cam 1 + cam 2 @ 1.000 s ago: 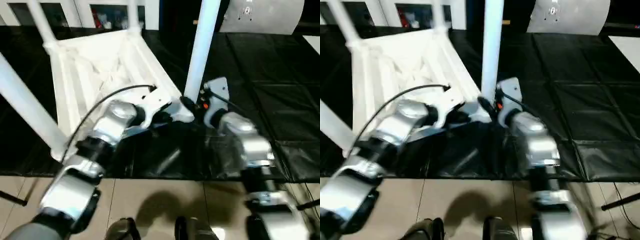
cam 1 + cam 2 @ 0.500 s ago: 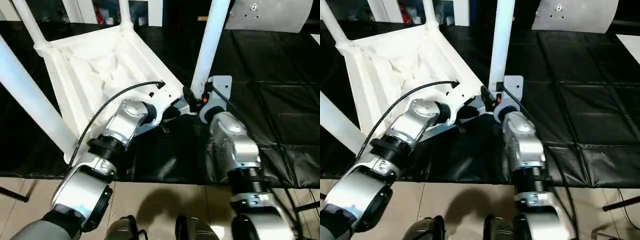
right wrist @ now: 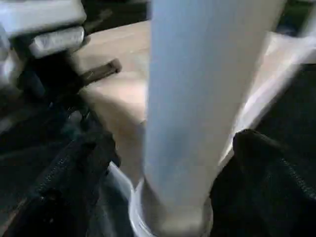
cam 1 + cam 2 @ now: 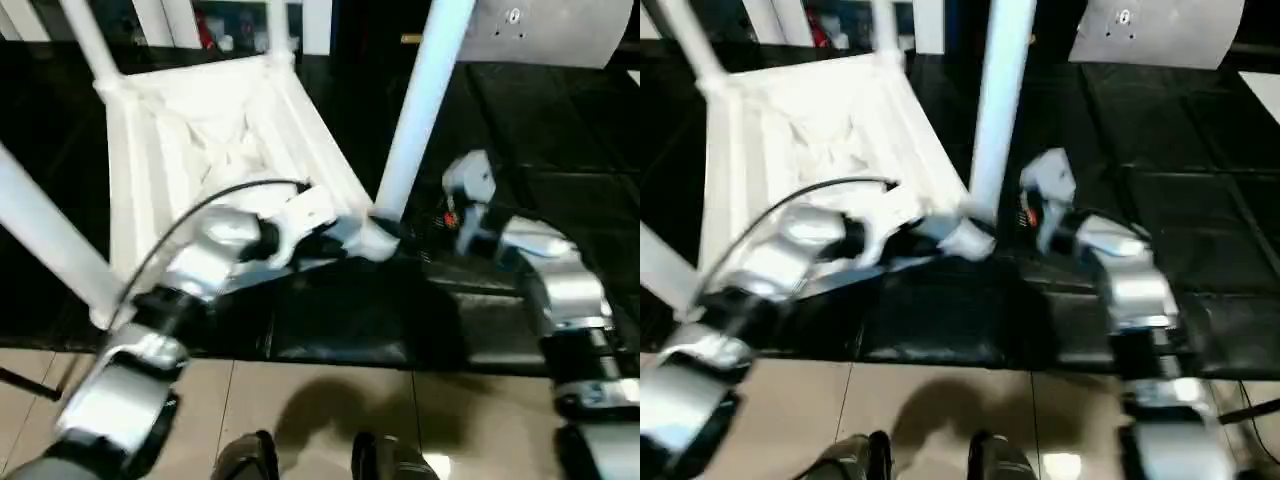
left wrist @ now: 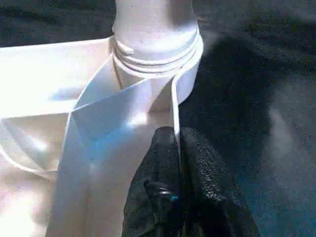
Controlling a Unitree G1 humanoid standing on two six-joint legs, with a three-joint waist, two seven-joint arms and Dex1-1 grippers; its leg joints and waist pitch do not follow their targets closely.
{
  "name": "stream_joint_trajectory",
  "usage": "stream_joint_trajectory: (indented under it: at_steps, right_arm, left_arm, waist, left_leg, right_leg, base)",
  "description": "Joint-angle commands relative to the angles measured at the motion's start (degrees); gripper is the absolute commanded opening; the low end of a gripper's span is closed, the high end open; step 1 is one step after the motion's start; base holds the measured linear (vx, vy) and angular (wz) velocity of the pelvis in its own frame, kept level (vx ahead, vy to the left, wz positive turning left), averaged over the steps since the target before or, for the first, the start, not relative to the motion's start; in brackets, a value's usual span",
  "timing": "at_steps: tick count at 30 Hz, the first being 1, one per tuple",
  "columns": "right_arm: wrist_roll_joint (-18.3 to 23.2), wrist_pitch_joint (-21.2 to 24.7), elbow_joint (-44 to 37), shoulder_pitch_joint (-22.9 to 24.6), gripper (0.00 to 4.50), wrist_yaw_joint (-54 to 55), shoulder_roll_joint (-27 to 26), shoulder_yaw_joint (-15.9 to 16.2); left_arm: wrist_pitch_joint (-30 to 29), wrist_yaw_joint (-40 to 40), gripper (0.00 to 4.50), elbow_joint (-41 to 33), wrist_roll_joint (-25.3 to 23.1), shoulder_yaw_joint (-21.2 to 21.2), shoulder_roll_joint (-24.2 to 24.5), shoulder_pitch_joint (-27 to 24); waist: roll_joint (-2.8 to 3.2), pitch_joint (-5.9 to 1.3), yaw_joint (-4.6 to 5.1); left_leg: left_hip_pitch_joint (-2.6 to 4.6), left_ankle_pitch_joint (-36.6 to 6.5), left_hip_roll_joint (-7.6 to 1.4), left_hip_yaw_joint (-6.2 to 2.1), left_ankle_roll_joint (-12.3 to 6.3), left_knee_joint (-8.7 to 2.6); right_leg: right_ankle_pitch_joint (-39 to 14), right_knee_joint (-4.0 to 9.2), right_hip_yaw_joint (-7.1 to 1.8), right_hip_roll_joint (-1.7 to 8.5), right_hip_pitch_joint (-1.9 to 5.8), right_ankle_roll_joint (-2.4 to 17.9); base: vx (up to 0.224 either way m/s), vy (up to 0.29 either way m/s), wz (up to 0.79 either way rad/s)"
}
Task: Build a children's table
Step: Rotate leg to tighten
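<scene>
Left pincer [image 5: 178, 148] clenched on tabletop [image 4: 200, 140] rim wall, steadying it; right pincer [image 3: 163, 163] released, straddling seated leg [image 4: 420, 110].

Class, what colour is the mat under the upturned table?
Black, clearest in the left eye view.

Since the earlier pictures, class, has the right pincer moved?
Yes. The right pincer has drawn away rightward from the near table leg it was against.
</scene>
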State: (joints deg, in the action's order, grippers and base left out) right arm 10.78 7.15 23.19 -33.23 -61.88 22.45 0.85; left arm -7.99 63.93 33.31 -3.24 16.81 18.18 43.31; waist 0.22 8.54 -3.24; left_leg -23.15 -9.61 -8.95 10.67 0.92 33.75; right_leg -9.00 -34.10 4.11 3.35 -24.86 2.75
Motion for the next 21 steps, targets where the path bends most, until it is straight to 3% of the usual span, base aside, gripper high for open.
stream_joint_trajectory:
  at_steps: [1,5,6,10,13,21]
  right_arm:
    - [1.0,-0.6,0.7,0.2,4.32,-7.0,1.7,2.4]
    - [1.1,-1.5,3.8,-0.8,4.32,-12.0,2.9,3.6]
    - [1.2,-1.5,4.8,-1.1,4.04,-13.0,3.0,3.8]
    - [2.2,-1.1,6.8,-2.1,3.91,-16.3,2.9,4.3]
    - [2.9,-0.3,7.3,-2.5,3.53,-18.6,2.9,4.9]
    - [3.5,-0.8,9.7,-3.8,2.96,-22.2,2.4,5.6]
  left_arm:
    - [2.7,5.7,0.0,-2.2,0.5,2.8,1.3,-0.6]
    - [4.8,10.3,0.0,-3.7,1.5,3.5,3.7,-1.5]
    - [5.0,11.4,0.0,-4.1,1.6,3.8,4.3,-1.8]
    - [6.2,14.6,0.0,-5.4,1.9,4.9,5.8,-2.6]
    - [6.4,15.8,0.0,-5.9,1.9,5.0,6.2,-2.9]
    - [6.6,16.9,0.0,-6.5,2.3,5.5,6.3,-3.2]
  waist:
    - [-0.23,-4.81,-0.15]
    - [-0.06,-4.83,-0.73]
    - [-0.26,-4.89,-0.8]
    - [-0.16,-4.94,-1.15]
    - [-0.14,-4.92,-1.56]
    - [-0.28,-4.99,-1.6]
  left_leg:
    - [1.44,-6.5,-4.54,-1.68,-9.02,-3.29]
    - [1.63,-6.3,-4.9,-1.67,-9.21,-3.34]
    - [1.5,-6.4,-4.88,-1.72,-8.88,-3.36]
    - [1.66,-5.9,-4.89,-1.55,-8.65,-3.3]
    - [1.74,-5.8,-4.96,-1.5,-8.79,-3.3]
    - [1.59,-5.1,-4.87,-1.53,-8.65,-3.28]
  right_leg:
    - [-8.4,3.65,-3.3,5.79,4.36,14.6]
    - [-8.2,3.48,-3.28,5.83,3.97,15.1]
    - [-8.6,3.43,-3.24,5.97,4.12,15.2]
    - [-8.0,3.26,-3.37,5.91,3.96,15.4]
    - [-8.4,3.29,-3.41,5.93,3.85,15.2]
    - [-8.3,3.15,-3.35,5.85,3.9,15.0]
  base:
    - [0.0,0.0,0.0]
    - [0.0,0.0,0.0]
    - [0.0,0.0,0.0]
    - [0.0,0.0,0.0]
    - [0.0,0.0,0.0]
    - [0.0,0.0,0.0]
